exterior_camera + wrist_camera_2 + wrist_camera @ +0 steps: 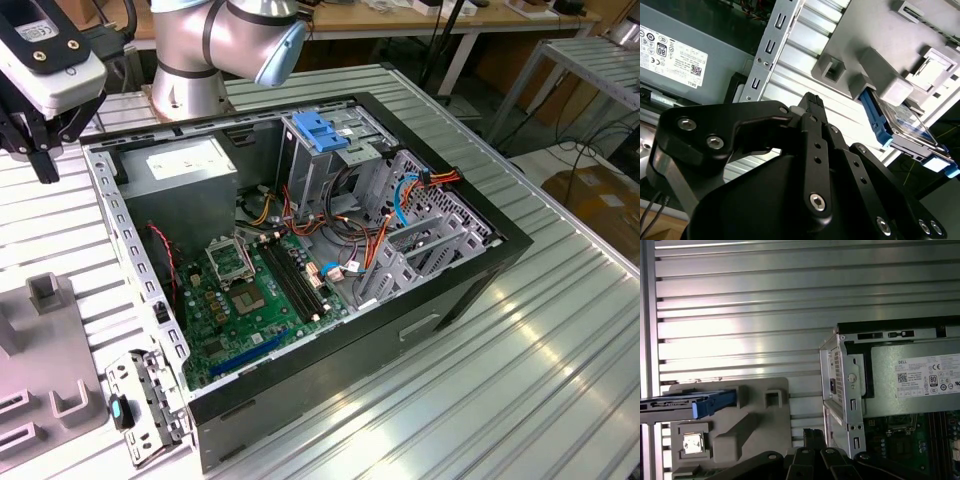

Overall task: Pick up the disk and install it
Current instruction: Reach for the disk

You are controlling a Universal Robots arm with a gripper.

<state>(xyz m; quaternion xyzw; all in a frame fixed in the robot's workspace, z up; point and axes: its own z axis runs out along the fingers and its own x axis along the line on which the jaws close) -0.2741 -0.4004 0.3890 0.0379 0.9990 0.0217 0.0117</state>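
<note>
Second wrist view puts the gripper [812, 100] with its two fingers drawn together, tip to tip, with nothing between them; the first wrist view shows the same gripper [813, 434], its linkages meeting in one dark tip; in the exterior view the gripper [42, 165] hangs above the ribbed aluminium table [560, 330] at the exterior view's left, just outside the corner of the one open computer case [440, 300].

Near the fingertips lies one grey fixture [865, 30]; the one disk [907, 127] sits in it, a blue rail along its side, one end sticking out past the fixture's edge; the gripper is apart from it and touches nothing. In the first wrist view the disk [710, 403] is seen edge-on in the fixture [755, 425], and one processor chip [692, 442] rests in a pocket of the same fixture.

Beside the fixture stands the case's metal frame [840, 380], and just inside it one grey power supply [915, 380]; the exterior view shows that power supply [190, 170], one green motherboard [250, 300] on the case floor, and one pale-blue latch plate [318, 130] on the drive cage.
</note>
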